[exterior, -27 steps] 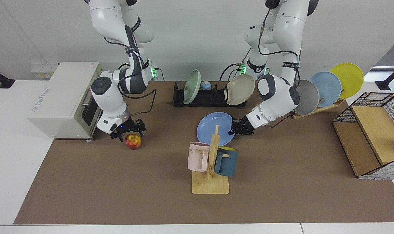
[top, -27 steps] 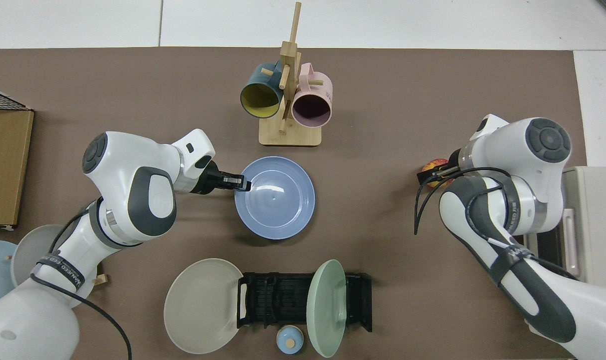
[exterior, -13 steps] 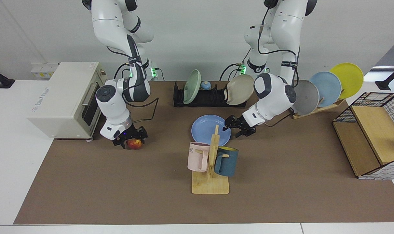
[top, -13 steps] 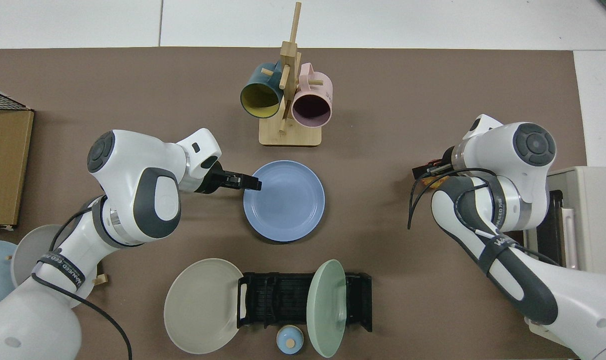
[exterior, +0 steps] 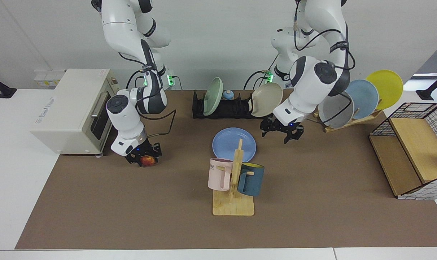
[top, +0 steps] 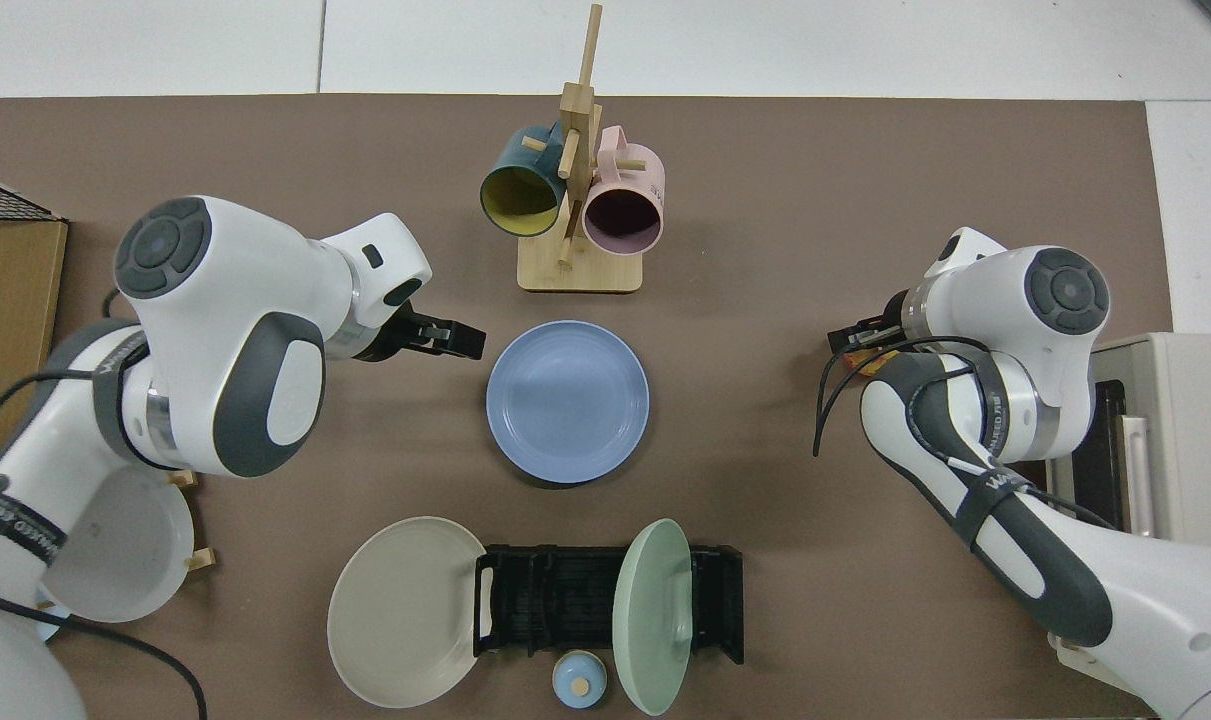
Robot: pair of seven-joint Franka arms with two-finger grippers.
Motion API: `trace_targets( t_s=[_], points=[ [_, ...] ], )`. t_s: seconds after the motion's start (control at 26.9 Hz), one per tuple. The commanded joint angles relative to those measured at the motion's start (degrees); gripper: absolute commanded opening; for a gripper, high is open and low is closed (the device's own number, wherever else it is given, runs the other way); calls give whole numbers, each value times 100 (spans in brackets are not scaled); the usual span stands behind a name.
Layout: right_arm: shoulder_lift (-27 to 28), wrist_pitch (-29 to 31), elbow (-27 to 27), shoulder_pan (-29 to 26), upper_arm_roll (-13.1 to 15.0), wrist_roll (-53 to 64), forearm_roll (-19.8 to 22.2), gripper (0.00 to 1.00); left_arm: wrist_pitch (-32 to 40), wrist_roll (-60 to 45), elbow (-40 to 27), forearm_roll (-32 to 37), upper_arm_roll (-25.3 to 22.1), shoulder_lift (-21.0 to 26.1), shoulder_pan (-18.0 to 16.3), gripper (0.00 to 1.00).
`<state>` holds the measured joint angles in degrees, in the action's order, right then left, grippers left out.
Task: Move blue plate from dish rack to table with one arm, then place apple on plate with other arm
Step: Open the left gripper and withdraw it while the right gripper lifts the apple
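Round matte periwinkle-blue plate (exterior: 234, 144) lies flat, empty, on brown-matted table (exterior: 312, 202). Left gripper (exterior: 281, 133) hovers beside it, fingers spread; right gripper (exterior: 143, 157) pinches small red apple (exterior: 148, 161).

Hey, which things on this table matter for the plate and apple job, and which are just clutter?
Job:
round periwinkle-blue plate, flat on the table
small red apple, between the right gripper fingers
low black dish rack
left gripper, open beside the plate

Clutter:
wooden mug tree with pink and teal mugs
white toaster oven
slanted wooden plate stand
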<state>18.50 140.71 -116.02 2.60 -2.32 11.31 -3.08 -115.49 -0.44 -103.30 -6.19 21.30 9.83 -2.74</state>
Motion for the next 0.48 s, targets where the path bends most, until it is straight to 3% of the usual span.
trace_targets(
  t_s=[0.0, 0.15, 0.45],
  points=[
    [4, 44, -26, -49, -32, -68, -26, 0, 1167, -237, 432, 531, -100, -481, 10, 100],
    [4, 44, -17, -22, -32, -94, -26, 0, 1853, -246, 749, 531, -302, -639, 81, 100],
    [4, 36, 9, -22, -32, -112, -26, 0, 2381, -185, 837, 706, -750, -1167, 239, 100]
  ],
)
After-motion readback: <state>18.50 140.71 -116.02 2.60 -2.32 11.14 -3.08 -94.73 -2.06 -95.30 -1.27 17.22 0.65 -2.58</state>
